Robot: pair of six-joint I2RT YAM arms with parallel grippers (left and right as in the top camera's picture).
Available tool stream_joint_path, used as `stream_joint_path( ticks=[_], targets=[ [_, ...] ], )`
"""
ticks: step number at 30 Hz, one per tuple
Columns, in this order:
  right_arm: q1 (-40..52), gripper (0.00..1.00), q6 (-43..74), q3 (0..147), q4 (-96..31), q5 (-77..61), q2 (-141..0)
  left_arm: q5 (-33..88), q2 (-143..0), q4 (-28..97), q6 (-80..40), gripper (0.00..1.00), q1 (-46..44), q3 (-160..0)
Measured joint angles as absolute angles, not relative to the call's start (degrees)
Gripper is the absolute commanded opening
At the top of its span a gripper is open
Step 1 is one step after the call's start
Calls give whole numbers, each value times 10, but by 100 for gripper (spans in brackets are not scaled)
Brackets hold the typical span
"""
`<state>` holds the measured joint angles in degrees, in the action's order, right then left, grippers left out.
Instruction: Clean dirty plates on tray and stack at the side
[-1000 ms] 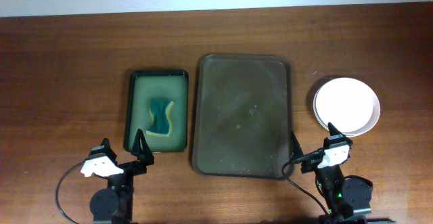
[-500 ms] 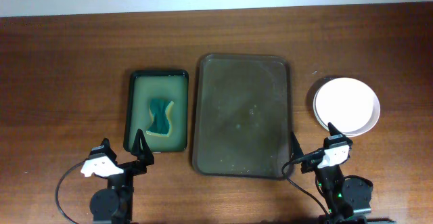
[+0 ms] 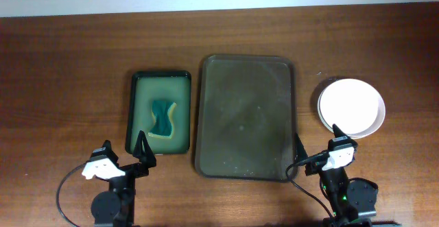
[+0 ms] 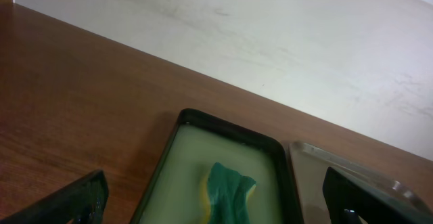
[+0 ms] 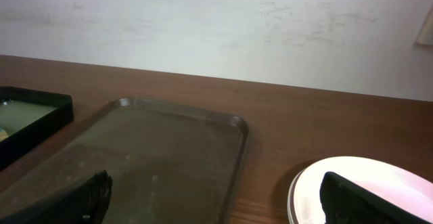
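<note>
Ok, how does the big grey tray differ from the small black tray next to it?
The grey tray is larger; the black tray is smaller and lies to its left in the overhead view. The grey tray holds nothing but specks; the black tray holds pale liquid and a green sponge. Both are rectangular with rounded corners and raised rims.

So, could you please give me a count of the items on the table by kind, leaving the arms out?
Trays: 2, the large grey tray and the small black tray
Sponges: 1, the green sponge lying in the small black tray
Plate stacks: 1, the white plates; how many are in the stack is unclear
Total: 4
</note>
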<state>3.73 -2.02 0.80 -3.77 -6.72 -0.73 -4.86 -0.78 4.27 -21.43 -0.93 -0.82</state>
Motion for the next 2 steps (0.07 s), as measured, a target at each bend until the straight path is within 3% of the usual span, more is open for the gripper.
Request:
stream_joint_path(
  ticks=[2],
  targets=[
    [37, 98, -20, 8, -38, -67, -7, -49, -8, 43, -214, 100, -9, -8]
  ],
)
